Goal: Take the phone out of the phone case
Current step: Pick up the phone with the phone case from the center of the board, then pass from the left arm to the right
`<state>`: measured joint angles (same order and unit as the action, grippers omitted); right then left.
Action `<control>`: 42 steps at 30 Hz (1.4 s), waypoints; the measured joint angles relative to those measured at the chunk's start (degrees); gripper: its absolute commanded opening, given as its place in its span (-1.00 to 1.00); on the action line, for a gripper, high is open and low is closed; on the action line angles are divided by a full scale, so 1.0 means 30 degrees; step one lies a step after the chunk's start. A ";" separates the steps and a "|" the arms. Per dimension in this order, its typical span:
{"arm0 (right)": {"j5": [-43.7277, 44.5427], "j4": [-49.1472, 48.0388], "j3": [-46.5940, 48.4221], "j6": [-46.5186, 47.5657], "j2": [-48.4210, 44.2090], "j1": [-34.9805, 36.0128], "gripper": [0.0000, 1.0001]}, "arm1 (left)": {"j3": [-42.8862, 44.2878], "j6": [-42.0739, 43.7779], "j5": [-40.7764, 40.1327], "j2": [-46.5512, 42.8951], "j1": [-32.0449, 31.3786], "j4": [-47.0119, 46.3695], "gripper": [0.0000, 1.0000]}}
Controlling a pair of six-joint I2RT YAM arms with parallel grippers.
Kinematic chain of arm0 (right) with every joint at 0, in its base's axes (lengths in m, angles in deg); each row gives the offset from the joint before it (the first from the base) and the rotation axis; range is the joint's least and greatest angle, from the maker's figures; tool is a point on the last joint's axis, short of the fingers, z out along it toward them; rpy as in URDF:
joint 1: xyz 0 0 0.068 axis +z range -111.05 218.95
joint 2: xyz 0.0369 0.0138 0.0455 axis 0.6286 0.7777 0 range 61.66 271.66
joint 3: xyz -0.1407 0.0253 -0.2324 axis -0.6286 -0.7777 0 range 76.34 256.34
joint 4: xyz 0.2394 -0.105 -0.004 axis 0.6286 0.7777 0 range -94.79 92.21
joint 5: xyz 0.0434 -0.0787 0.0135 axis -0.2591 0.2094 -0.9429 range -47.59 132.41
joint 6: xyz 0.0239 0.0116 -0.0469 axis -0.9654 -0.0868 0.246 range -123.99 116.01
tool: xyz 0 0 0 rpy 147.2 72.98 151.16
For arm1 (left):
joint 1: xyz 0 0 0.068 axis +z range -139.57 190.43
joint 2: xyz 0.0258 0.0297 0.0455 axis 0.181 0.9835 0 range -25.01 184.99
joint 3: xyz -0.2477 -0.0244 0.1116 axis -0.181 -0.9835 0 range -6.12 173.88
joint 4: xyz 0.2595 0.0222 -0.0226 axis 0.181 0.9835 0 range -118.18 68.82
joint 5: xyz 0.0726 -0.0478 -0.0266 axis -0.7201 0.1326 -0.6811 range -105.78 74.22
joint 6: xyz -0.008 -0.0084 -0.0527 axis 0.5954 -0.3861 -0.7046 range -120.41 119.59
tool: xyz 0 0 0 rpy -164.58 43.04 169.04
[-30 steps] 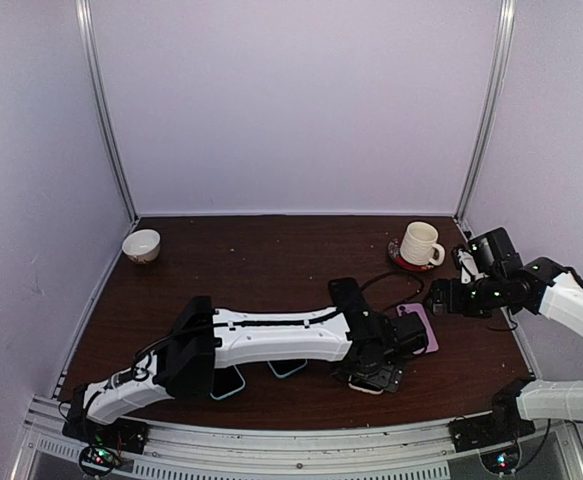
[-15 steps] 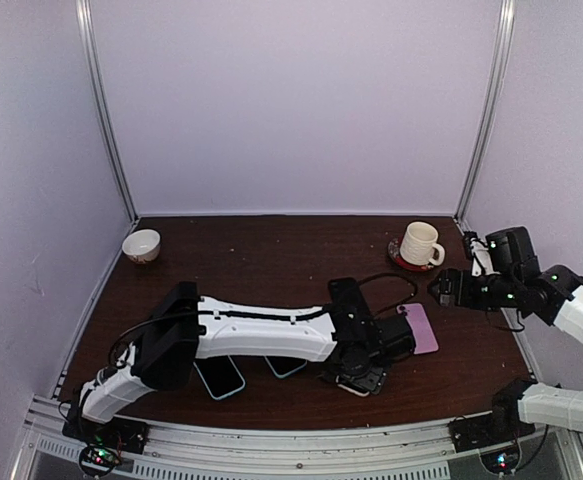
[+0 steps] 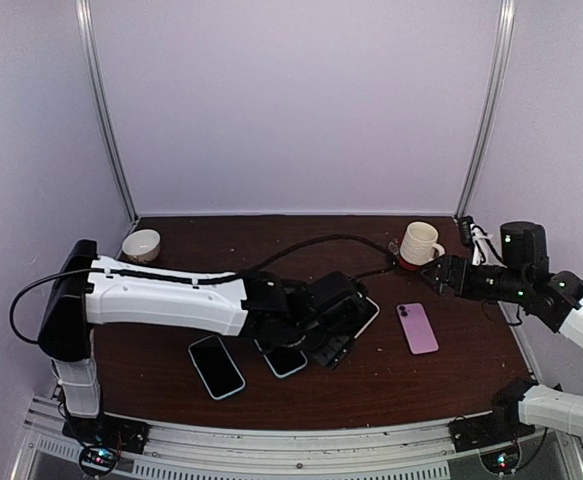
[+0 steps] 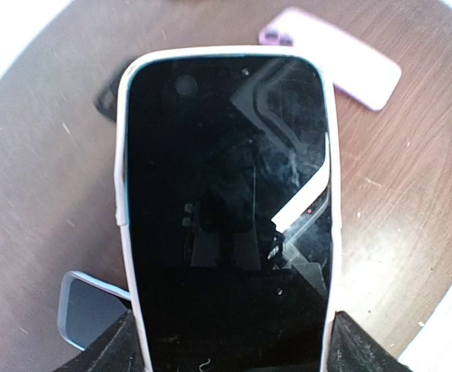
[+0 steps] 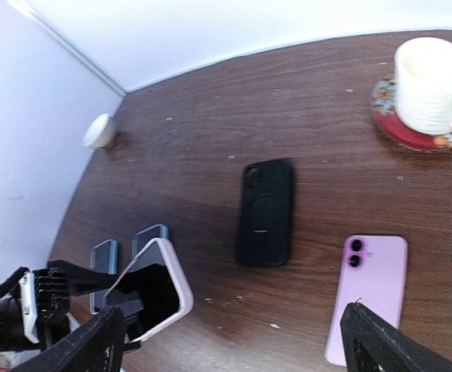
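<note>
Phone point(image 3: 363, 316) was up off the table point(image 3: 271, 250) around the middle in the top view, tilted and clamped in the left gripper point(image 3: 339, 320) at the end of that long white arm. A teal-edged phone point(image 3: 216, 366) and a second flat phone point(image 3: 286, 360) lay near the front edge just beside the arm. A pink phone point(image 3: 418, 328) sat off to the right on its own. Back right there was a mug point(image 3: 420, 243) on a coaster point(image 3: 403, 262), and back left a little bowl point(image 3: 141, 245). The right gripper point(image 3: 439, 274) hung in the air near the mug, and honestly I couldn't read its jaws from up there. From the left wrist, the dark screen filled nearly everything. The pale phone case point(image 4: 122, 186) was on it all round the edge, and the fingers point(image 4: 121, 341) pressed on both long sides at the bottom. From the right wrist, its own fingers point(image 5: 94, 341) stood wide apart with nothing between them. Below lay a black cover point(image 5: 266, 211) flat on the wood, apart from the pink one.
</note>
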<state>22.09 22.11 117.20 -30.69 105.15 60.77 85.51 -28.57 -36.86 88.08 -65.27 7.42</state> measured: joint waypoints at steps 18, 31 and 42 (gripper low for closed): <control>-0.9165 -0.3847 -0.1122 -0.2754 0.2149 0.3111 0.70 | -0.4561 0.8291 -0.1304 -0.3774 -0.0095 -0.6258 0.22; -0.8983 -0.4444 -0.1020 -0.2696 0.3373 0.4160 -0.13 | -0.4903 0.9238 -0.1690 -0.3810 -0.1093 -0.7752 0.21; -0.8998 -0.5144 -0.1005 -0.2703 0.3672 0.4495 -0.80 | -0.4954 0.9894 -0.1778 -0.4102 -0.1239 -0.8036 0.21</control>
<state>-4.90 6.68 114.18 -38.80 116.16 74.26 70.65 1.11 -42.19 75.78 -68.99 -16.69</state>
